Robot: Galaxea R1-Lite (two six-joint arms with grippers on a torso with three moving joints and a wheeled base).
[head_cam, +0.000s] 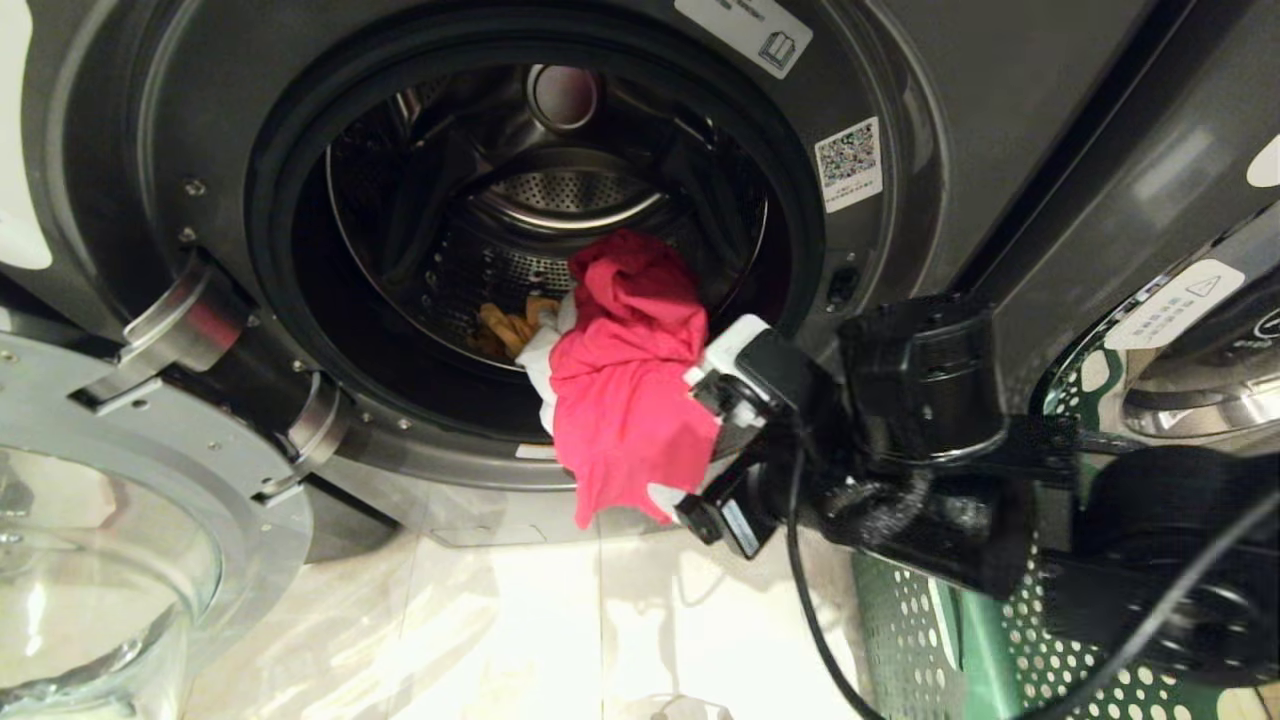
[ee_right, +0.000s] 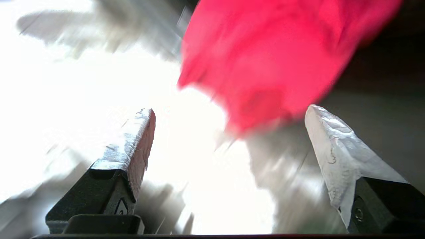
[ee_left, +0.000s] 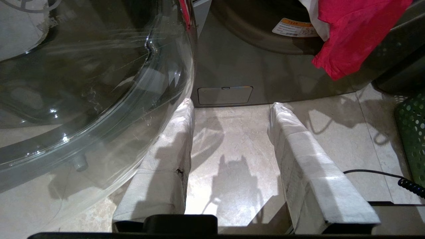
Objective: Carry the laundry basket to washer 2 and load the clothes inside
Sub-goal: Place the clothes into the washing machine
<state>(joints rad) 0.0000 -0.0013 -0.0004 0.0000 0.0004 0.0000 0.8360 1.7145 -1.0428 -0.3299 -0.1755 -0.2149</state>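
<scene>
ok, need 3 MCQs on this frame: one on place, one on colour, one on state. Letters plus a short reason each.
1. Where does the pink-red garment lie?
A. fully inside the drum
B. draped over the washer's door opening, hanging down outside
C. in the laundry basket

2. What colour is the garment deepest in the drum?
A. mustard-yellow
B. blue
C. black

3. How is the right gripper?
A. shut on the garment
B. out of view
C. open, holding nothing

Key: 1 B, its lower part hangs below the opening's rim; 2 A, the mustard-yellow garment shows behind the white garment; 3 C, the fingers stand wide apart with the cloth beyond them.
</scene>
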